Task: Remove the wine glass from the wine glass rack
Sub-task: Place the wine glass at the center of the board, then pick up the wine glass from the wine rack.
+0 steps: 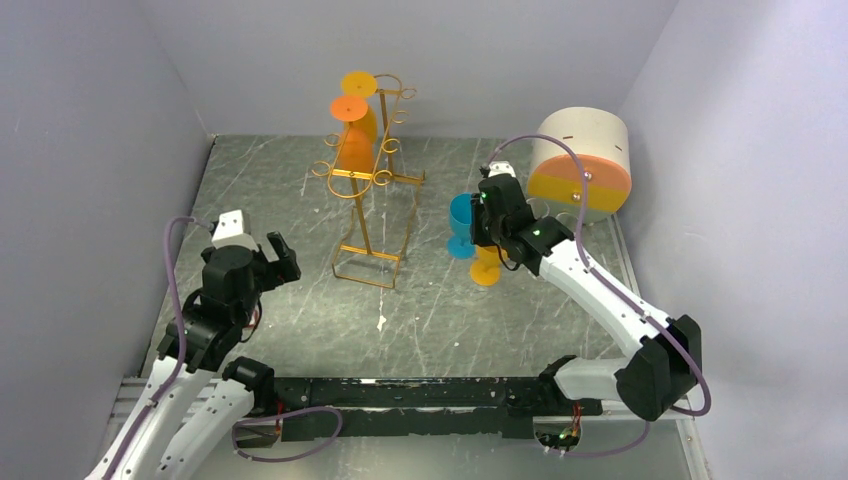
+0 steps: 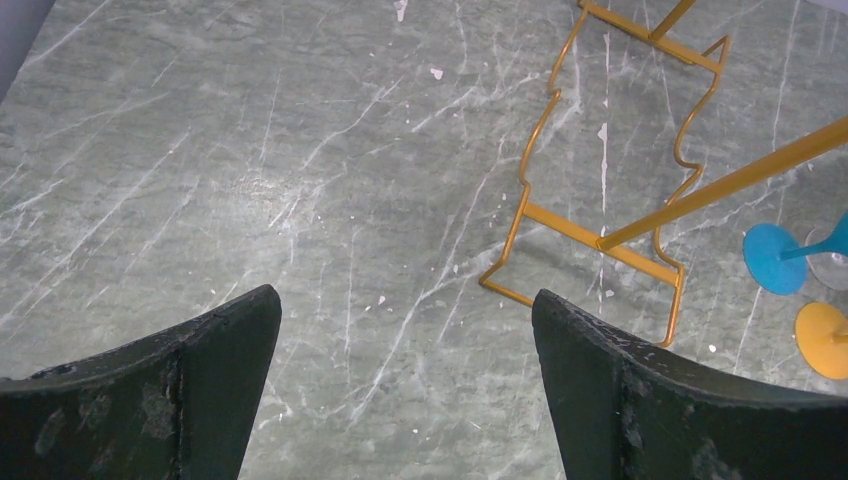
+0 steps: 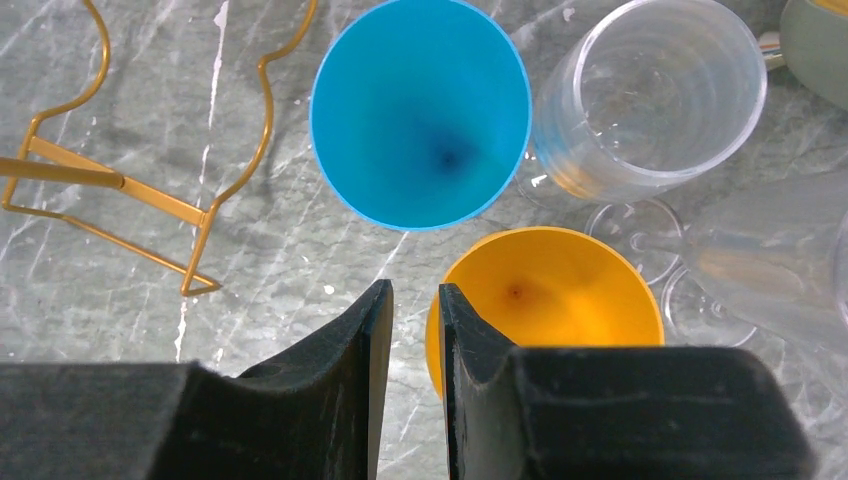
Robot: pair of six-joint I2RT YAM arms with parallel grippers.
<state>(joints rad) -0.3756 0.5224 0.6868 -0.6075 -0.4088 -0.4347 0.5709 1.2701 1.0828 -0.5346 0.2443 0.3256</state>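
The gold wire wine glass rack [image 1: 372, 185] stands at mid-table, and two orange wine glasses [image 1: 352, 125] hang upside down from its far top bar. To its right, a blue wine glass [image 1: 460, 222] and an orange wine glass [image 1: 487, 268] stand upright on the table. My right gripper [image 3: 413, 288] hovers over them with its jaws a narrow gap apart, holding nothing. The left rim of the orange glass [image 3: 550, 300] shows in that gap. The blue glass [image 3: 420, 110] is just ahead. My left gripper [image 2: 405, 292] is wide open and empty, left of the rack's base [image 2: 600, 235].
A clear glass [image 3: 650, 95] stands right of the blue one, and another clear glass [image 3: 760, 260] stands beside it. A white and orange drum [image 1: 585, 165] sits at the back right. Grey walls close in the marble table [image 1: 300, 330] on three sides.
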